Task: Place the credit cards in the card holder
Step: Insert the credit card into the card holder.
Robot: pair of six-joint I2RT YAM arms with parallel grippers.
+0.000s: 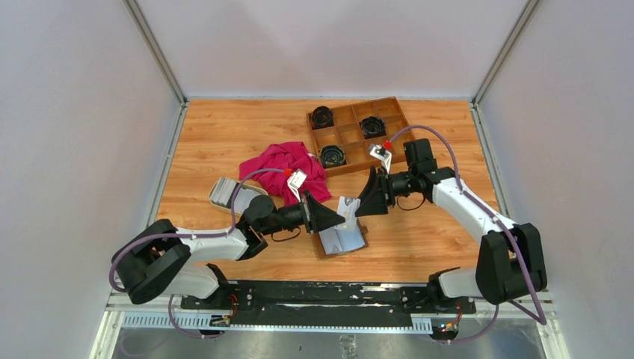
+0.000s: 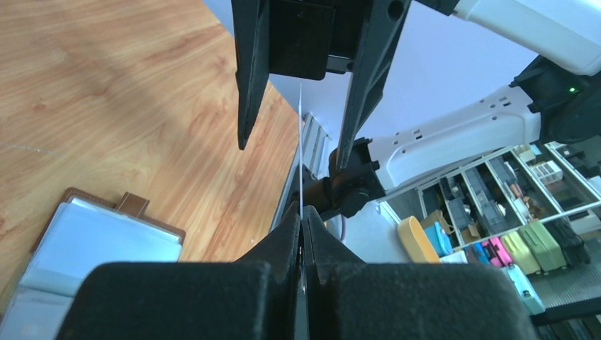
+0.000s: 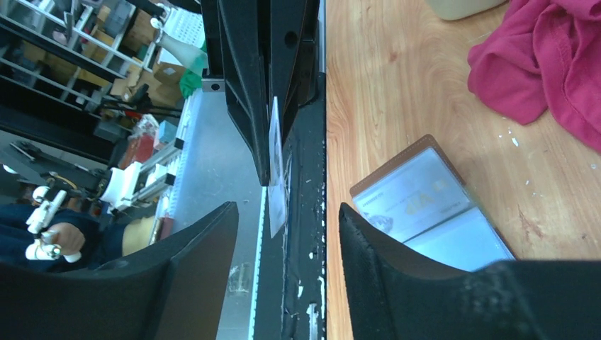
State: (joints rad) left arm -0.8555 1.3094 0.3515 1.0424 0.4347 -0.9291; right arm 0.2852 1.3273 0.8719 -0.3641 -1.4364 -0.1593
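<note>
Left fingers [image 2: 289,239] are clamped tight on one edge of a credit card [image 2: 300,142], holding it edge-on in the air over the open card holder [image 1: 342,241] by the worktop's [image 1: 224,134] near edge. Right fingers [image 3: 198,248] stand wide on either side of it. It looks like thin, stiff, slick plastic, so I'd pinch the flat faces.

The right fingers [image 2: 249,71], spread, block the way just ahead of the left fingers [image 2: 283,244].
</note>
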